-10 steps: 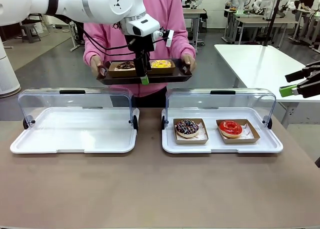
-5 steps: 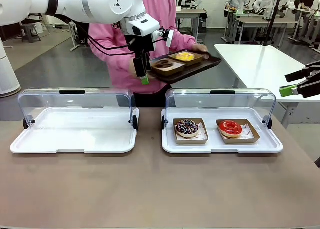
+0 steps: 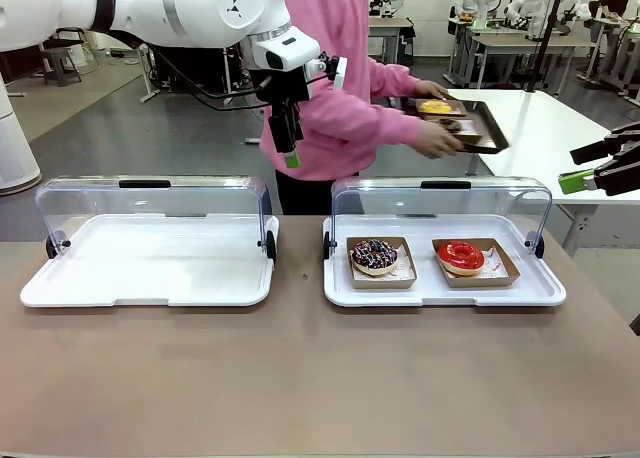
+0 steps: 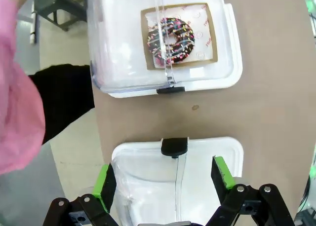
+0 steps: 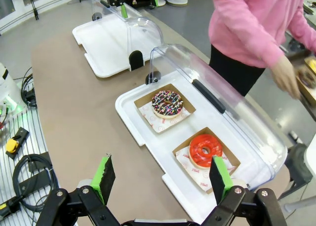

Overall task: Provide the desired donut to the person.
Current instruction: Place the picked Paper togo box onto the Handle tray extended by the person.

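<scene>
Here, in the front view, the left gripper [image 3: 289, 143] hangs high above the far table edge, fingers pointing down and empty, clear of both cases, which leaves the person [image 3: 335, 88] room to turn aside. The person holds a dark tray [image 3: 478, 126] with both hands over the side table [image 3: 540, 128]; a yellow donut [image 3: 436, 106] and a darker one lie on it, so delivery looks largely complete. The right case [image 3: 445, 283] stands with its lid tipped back, giving access to the sprinkled donut [image 3: 374, 255] and the red donut [image 3: 461, 255], each in its own paper tray; the left case [image 3: 150, 278] is likewise open. The right gripper [image 3: 600, 173] waits at the picture's right edge, well apart from the cases. The left wrist view looks straight down and adds what the front view cannot settle: the green pads [image 4: 221, 169] stand wide apart with nothing between them, above the left case, with the sprinkled donut farther on under the lid edge. The right wrist view shows the right gripper [image 5: 160, 179] also spread wide and empty, and gives a slanted look at both remaining donuts, the red one nearer, plus the person's hand [image 5: 286, 75] reaching toward the tray.
</scene>
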Available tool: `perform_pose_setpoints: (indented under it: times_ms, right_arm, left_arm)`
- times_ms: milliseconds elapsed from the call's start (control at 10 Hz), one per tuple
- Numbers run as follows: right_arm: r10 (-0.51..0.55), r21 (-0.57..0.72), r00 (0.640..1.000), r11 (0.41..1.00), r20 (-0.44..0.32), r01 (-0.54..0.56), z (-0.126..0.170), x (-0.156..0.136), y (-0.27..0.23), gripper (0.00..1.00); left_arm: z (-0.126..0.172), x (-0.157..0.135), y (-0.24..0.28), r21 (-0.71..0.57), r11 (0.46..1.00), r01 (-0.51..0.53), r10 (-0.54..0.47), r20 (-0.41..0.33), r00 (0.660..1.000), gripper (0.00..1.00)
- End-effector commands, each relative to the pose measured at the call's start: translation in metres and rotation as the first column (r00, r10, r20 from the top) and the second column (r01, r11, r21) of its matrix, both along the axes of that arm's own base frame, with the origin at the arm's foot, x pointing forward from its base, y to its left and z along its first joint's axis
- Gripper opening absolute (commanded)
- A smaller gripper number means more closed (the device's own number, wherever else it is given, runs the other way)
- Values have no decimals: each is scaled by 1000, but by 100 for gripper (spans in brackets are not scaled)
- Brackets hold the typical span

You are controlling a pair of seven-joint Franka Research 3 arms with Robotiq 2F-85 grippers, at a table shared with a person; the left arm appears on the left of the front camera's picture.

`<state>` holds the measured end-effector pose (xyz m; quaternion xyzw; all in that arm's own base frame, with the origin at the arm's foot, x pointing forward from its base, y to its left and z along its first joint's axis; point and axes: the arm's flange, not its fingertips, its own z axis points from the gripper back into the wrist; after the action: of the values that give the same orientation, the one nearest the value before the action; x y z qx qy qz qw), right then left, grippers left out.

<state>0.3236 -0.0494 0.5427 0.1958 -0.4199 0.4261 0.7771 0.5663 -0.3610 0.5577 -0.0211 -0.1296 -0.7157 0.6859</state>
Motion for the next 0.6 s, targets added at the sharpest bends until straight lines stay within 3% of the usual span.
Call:
perform_pose_setpoints:
  times_ms: [0,200,500]
  right_arm:
    - [11,12,1000,1000,4,-11,-1,2,0,100]
    - [11,12,1000,1000,4,-11,-1,2,0,100]
    - [11,12,1000,1000,4,-11,-1,2,0,100]
  left_arm:
    - [9,-42,41,-147,972,-182,181,-24,983,100]
    - [14,-83,83,-287,915,-283,267,-94,959,100]
    - [15,-136,131,-405,851,-334,347,-43,937,100]
